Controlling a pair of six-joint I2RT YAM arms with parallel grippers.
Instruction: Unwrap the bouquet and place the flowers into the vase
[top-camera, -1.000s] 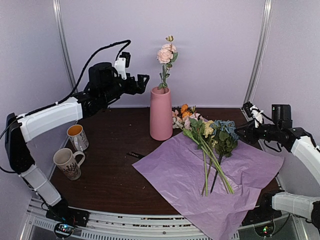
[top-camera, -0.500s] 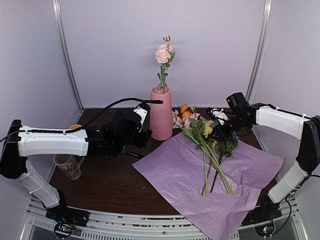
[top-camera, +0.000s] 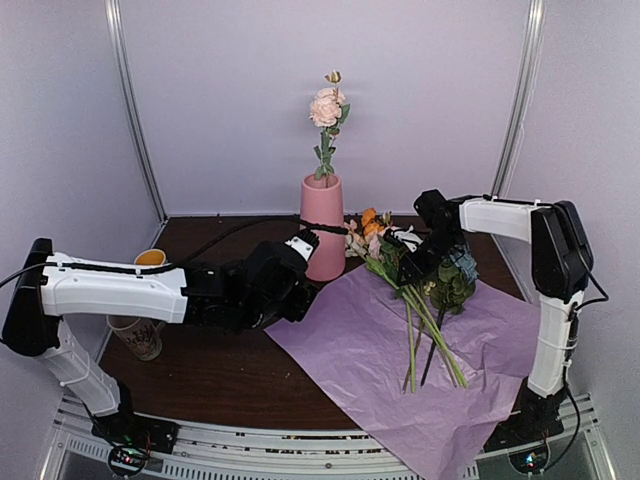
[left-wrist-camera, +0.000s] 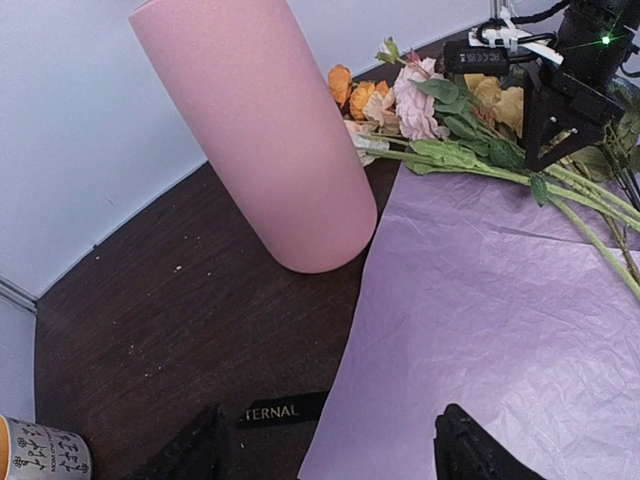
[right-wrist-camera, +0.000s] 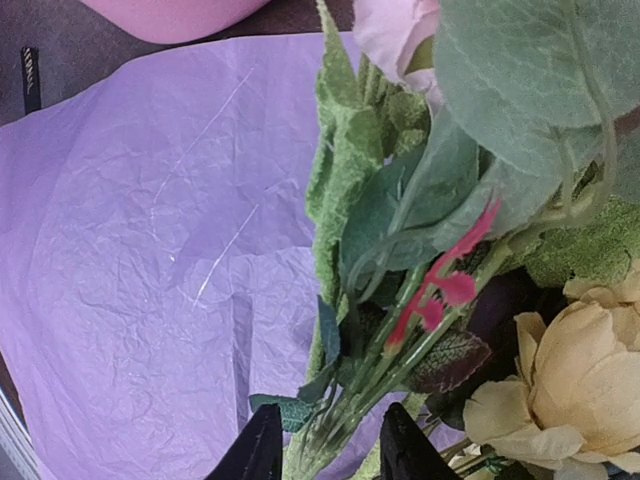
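Looking down from the top camera, the tall matte pink vase (top-camera: 322, 235) stands at the back of the dark wood tabletop (top-camera: 220, 370) with 1 pink peony on a green stem (top-camera: 328, 108) already in it. The rest of the green-stemmed artificial flowers (top-camera: 440, 280) lie on the crinkled lilac tissue paper sheet (top-camera: 380, 370), just right of the vase. The left arm (top-camera: 120, 290) stretches low across the tabletop and partly hides the 2 patterned ceramic mugs (top-camera: 150, 258).

The left wrist view shows only the fingertips of the left gripper (left-wrist-camera: 325, 455). Its jaws are wide apart with nothing in them, hovering over a black ribbon strip with white lettering (left-wrist-camera: 283, 410) at the paper's edge, with the vase just ahead.

From above, the right gripper (top-camera: 402, 264) is just buried among the blooms. Its own wrist view is what shows the fingers (right-wrist-camera: 262, 450) closing in on a few green stems, next to a pale yellow rose (right-wrist-camera: 555, 400).
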